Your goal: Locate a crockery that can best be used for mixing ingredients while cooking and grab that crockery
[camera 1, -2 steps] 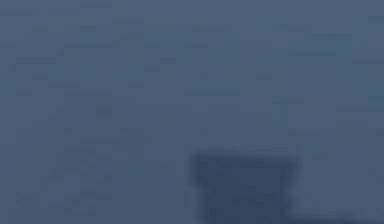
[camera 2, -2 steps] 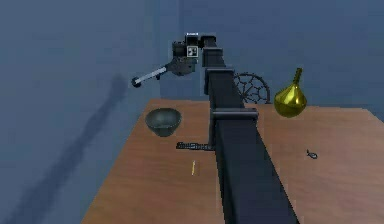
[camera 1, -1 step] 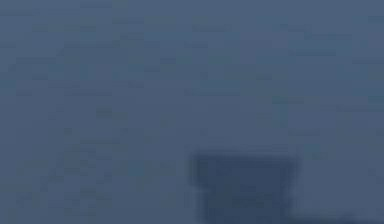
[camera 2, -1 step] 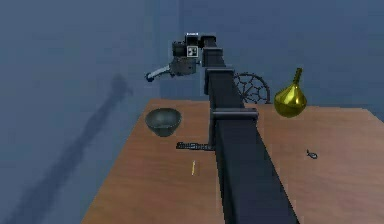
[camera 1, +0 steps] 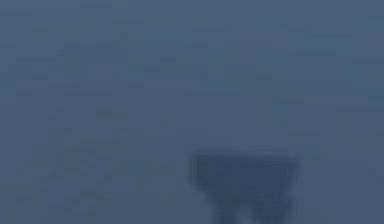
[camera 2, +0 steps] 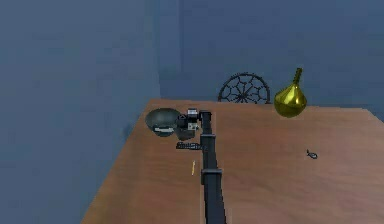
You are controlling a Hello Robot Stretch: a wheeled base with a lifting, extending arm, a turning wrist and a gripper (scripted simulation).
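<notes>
Arm side view. Your arm (camera 2: 211, 180) runs out over the wooden counter (camera 2: 280, 185). The jaws stand at its far end. Just left of them, by the counter's far left corner, a dark bowl (camera 2: 160, 121) rests on the surface; you cannot tell whether the jaws touch it or hold anything. A small dark object (camera 2: 313, 154), perhaps a key, lies well right. Beyond: a yellow vase (camera 2: 291, 97), a wire chair back (camera 2: 244, 89), a blue wall (camera 2: 80, 60).
</notes>
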